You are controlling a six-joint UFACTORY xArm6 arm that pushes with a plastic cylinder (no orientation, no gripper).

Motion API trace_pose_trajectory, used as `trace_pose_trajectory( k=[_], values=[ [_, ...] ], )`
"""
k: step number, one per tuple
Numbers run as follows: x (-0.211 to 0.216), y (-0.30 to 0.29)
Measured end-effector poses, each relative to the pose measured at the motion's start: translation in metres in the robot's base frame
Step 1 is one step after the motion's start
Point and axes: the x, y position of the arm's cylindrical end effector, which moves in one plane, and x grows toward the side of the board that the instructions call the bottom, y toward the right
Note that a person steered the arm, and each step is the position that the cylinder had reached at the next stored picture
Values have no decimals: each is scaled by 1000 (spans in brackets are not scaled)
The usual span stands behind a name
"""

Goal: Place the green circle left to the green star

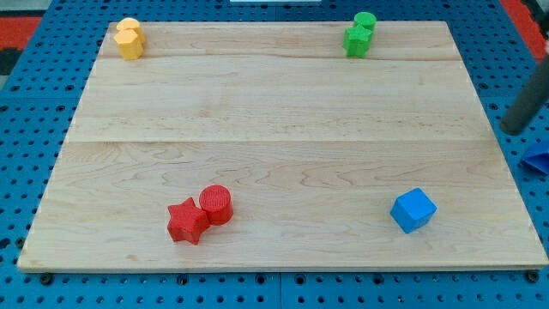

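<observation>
Two green blocks touch each other near the board's top edge, right of centre. The upper one looks like the green circle (365,21). The lower one, slightly to its left, looks like the green star (356,41), though its shape is hard to make out. My rod comes in from the view's right edge. My tip (513,130) is just off the board's right side, far right of and below the green pair, touching no block.
Two touching yellow blocks (129,39) sit at the top left corner. A red star (186,221) and a red circle (216,204) touch at the bottom left. A blue cube (413,210) sits at the bottom right. Another blue block (539,160) shows at the right edge, off the board.
</observation>
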Motion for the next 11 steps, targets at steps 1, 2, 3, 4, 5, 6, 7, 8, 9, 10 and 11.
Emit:
trace_pose_trajectory(
  k=[1, 2, 3, 4, 5, 6, 7, 8, 9, 10, 11],
  values=[
    [-9, -25],
    [-39, -28],
    [-94, -50],
    [-152, -77],
    [-190, -92],
    [-211, -91],
    [-228, -93],
    [-229, -136],
    [-226, -194],
    [-199, -259],
    [-210, -305]
  ],
)
